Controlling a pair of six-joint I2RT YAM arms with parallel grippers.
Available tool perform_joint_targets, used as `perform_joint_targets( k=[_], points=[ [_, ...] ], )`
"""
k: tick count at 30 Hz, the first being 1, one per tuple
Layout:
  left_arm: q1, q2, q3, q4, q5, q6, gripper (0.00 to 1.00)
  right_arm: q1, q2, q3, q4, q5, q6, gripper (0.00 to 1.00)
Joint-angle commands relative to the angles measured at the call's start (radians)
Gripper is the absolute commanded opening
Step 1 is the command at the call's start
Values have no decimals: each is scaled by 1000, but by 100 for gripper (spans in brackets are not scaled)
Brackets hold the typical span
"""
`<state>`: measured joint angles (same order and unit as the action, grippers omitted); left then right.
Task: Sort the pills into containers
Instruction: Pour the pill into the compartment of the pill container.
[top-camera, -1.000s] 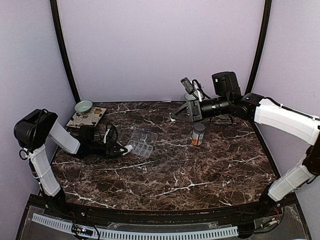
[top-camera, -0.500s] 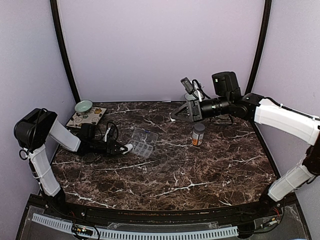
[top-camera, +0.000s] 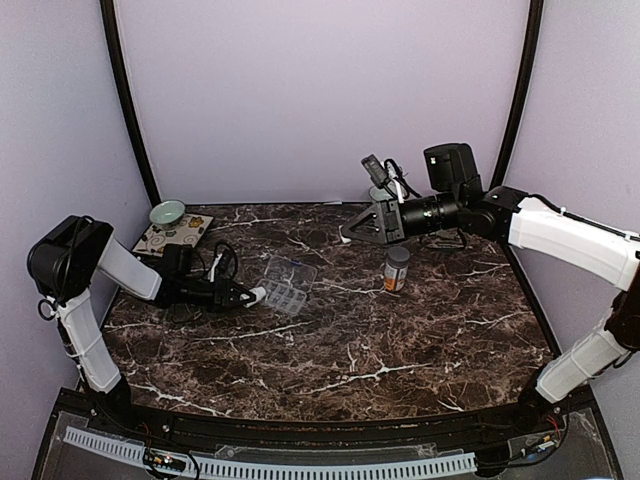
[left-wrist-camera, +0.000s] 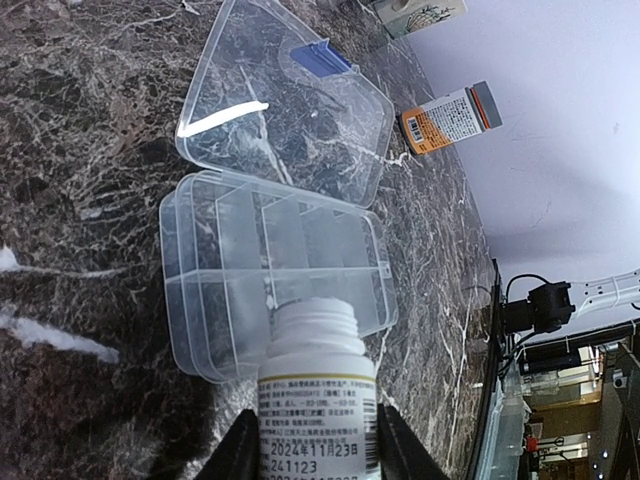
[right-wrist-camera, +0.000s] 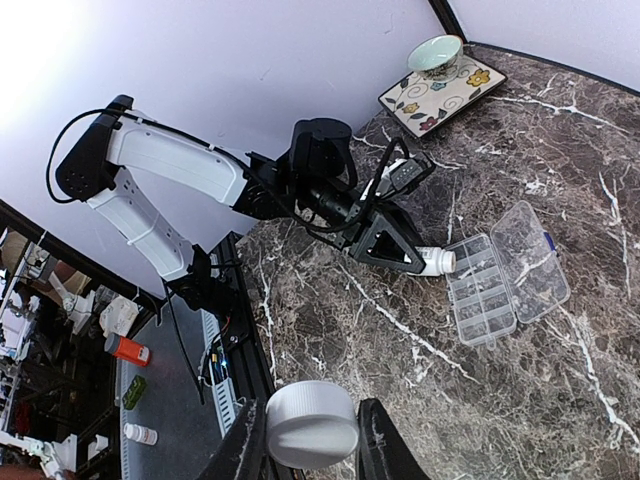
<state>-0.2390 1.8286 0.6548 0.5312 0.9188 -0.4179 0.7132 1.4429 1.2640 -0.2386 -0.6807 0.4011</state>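
The clear organizer box (top-camera: 281, 297) lies open left of centre, its lid (top-camera: 292, 270) folded back. My left gripper (top-camera: 243, 296) is shut on an uncapped white pill bottle (top-camera: 258, 296), held about level. In the left wrist view the bottle (left-wrist-camera: 318, 390) has its mouth at the near edge of the box (left-wrist-camera: 275, 265). The compartments look empty and no pills show. My right gripper (top-camera: 347, 234) is raised over the back of the table. In the right wrist view it (right-wrist-camera: 305, 432) is shut on a white cap (right-wrist-camera: 312, 423).
An orange pill bottle with a grey cap (top-camera: 397, 268) stands right of centre, below my right arm. A patterned square plate (top-camera: 175, 235) and a green bowl (top-camera: 167, 212) sit at the back left. A small camera with cables (top-camera: 382, 180) is on my right wrist.
My left wrist has shifted very slightly at the box. The right arm has not moved.
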Motion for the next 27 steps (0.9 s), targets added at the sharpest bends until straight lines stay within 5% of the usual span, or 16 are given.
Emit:
perform_joint_targets(
  k=[1, 27],
  points=[
    [-3, -54, 19, -64, -17, 34, 0, -2, -1, 18, 47, -14, 1, 4],
    [-21, -78, 66, -187, -37, 93, 0, -2, -10, 1, 59, -17, 5, 4]
  ],
)
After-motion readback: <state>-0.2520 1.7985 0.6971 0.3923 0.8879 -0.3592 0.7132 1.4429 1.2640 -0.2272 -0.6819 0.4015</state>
